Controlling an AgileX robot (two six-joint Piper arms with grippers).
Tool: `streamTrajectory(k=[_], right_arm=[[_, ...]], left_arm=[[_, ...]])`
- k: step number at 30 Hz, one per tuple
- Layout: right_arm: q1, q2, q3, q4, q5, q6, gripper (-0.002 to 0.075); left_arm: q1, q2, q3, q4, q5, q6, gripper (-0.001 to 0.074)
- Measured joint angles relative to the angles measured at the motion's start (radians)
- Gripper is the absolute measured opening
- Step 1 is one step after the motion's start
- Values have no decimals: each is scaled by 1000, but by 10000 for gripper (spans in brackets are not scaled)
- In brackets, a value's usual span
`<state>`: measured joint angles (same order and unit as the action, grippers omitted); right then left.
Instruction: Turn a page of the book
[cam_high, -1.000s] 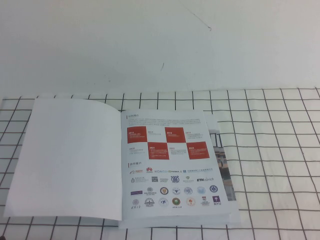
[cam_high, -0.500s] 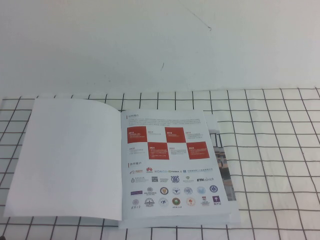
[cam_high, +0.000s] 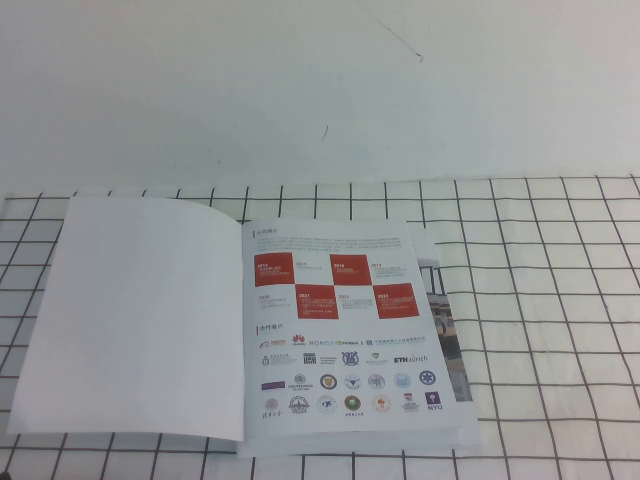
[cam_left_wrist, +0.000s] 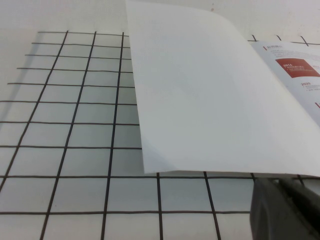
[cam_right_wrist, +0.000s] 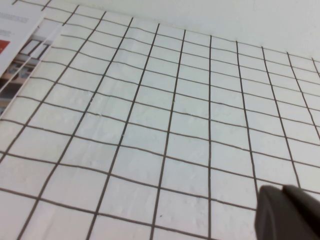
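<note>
On the grid-lined bench (cam_high: 540, 300) the book (cam_high: 250, 330) lay open, checkered page (cam_high: 340, 330) exposed for turning; right claw (cam_right_wrist: 287, 215) shut, empty, parked beside it; left claw (cam_left_wrist: 285, 207) near the blank sheet (cam_left_wrist: 210, 90), also shut.

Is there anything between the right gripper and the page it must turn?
Nothing visible. The right gripper, shut, hovers over bare grid cloth to the right of the book. The page lies flat and uncovered. The left gripper is near the blank sheet.

High view: looking down from above. Wrist views: low, close, oblique, sharing the book (cam_high: 250, 330) edges.
</note>
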<state>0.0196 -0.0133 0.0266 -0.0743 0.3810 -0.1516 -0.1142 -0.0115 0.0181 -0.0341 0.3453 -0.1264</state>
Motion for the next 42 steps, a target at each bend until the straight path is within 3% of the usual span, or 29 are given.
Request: streamTrajectory(k=[7, 19, 26, 31, 35, 38, 42], right_arm=[[0, 0, 2, 0, -70, 0, -2], [0, 0, 2, 2, -706, 46, -2], [0, 0, 2, 39, -957, 90, -2], [0, 0, 0, 46, -960, 81, -2], [0, 0, -90, 50, -695, 79, -2], [0, 0, -196, 51, -520, 76, -2], [0, 33, -320, 65, -362, 78, -2]], left_arm=[[0, 0, 7, 2, -79, 5, -2], [0, 0, 11, 34, -909, 18, -2], [0, -2, 11, 26, -1160, 36, -2], [0, -4, -2, 22, -1086, -28, -2], [0, -4, -187, -28, -673, -230, -2], [0, 23, -353, -28, -386, -282, -2], [0, 125, -522, -6, -184, -254, -2]])
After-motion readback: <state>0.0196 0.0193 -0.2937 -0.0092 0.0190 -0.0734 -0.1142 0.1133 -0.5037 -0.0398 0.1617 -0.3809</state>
